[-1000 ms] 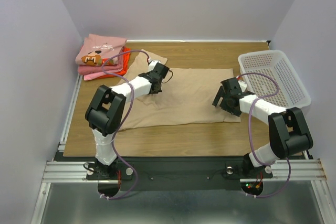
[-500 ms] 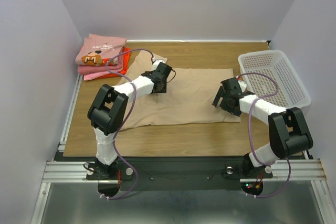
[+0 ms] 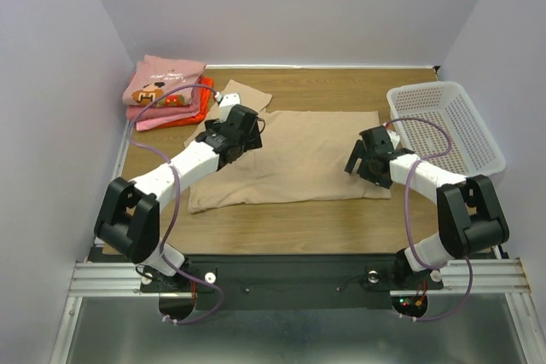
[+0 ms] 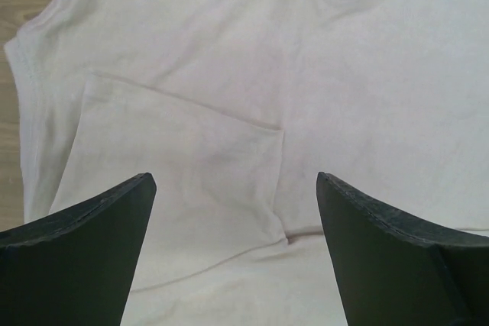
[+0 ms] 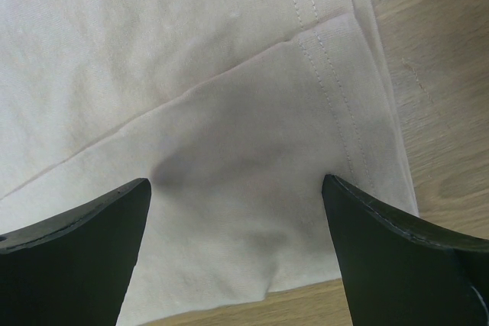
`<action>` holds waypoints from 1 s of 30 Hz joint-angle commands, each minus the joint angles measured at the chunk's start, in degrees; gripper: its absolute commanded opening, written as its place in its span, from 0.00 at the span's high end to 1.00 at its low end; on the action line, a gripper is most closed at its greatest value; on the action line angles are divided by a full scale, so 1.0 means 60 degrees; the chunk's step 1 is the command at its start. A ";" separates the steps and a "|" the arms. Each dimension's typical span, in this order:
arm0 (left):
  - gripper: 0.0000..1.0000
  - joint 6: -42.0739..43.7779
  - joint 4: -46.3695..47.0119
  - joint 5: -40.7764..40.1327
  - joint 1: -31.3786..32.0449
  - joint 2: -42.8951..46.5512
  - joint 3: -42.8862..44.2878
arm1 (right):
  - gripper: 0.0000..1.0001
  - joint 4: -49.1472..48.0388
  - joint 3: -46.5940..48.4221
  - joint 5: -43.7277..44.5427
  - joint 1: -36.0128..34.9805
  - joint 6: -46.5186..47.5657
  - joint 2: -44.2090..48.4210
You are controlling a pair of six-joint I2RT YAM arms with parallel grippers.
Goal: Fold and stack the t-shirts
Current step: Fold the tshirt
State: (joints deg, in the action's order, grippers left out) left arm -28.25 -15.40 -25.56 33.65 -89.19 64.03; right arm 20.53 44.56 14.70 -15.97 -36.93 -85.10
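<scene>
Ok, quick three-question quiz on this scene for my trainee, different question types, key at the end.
1. True or false: the left gripper and right gripper are both open over the tan t-shirt.
2. The white mesh basket stands: A) far left corner, B) right side, C) on the shirt.
3. What colour is the top t-shirt of the folded stack?
Key: 1 true; 2 B; 3 dusty pink.

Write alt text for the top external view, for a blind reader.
A plain tan cloth t-shirt lies spread across a wooden table, the left gripper over its left end, the right gripper over its right end. Folded pink and orange-red t-shirts are stacked in the far left corner; a white plastic mesh basket stands at the right.
</scene>
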 commanded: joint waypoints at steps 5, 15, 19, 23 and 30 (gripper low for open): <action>0.02 -0.1999 0.0061 0.0537 -0.1064 0.1124 -0.2305 | 0.00 -0.0097 -0.0101 -0.0252 0.0068 -0.0187 0.0325; 0.02 -0.3391 -0.0348 0.1682 -0.1316 0.1651 -0.4709 | 0.00 -0.0097 -0.1785 -0.0633 0.0068 -0.0876 0.1262; 0.05 -0.3786 -0.1078 0.2179 -0.1258 0.2353 -0.4930 | 0.00 -0.0024 -0.2590 -0.0794 0.0068 -0.1052 0.2520; 0.02 -0.4154 -0.1681 0.2472 -0.1258 0.3350 -0.5221 | 0.00 0.0239 -0.3221 -0.1232 0.0083 -0.1418 0.3635; 0.02 -0.4462 -0.1959 0.3264 -0.0848 0.3117 -0.5823 | 0.00 0.1235 -0.3573 -0.1731 0.0068 -0.2311 0.4895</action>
State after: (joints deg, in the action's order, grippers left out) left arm -51.79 -20.78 -12.32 26.76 -68.55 32.27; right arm 20.32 24.80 8.21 -15.79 -45.89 -57.89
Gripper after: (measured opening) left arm 0.982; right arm 0.998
